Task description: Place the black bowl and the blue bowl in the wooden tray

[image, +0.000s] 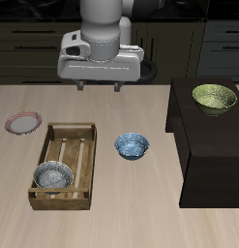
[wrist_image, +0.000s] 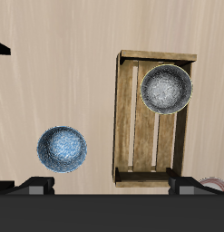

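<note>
Small black bowl, grey mottled inside (image: 53, 175): in light-brown slatted wooden tray (image: 82, 129), front end; done. Blue-and-white mottled bowl (image: 132, 145): on counter at tray's 3 o'clock; pending. Pincer (image: 100, 87): raised, seemingly apart, empty.

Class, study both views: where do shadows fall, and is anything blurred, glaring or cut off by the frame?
Exterior view: even, soft light with no glare; the dark raised cabinet casts no visible shadow on the table, and the claw is sharp. Wrist view: crisp too; the blue-and-white mottled bowl and the light brown slatted wooden tray holding the grey-lined black bowl throw no visible shadows; the pink-rimmed plate is cut off.
</note>
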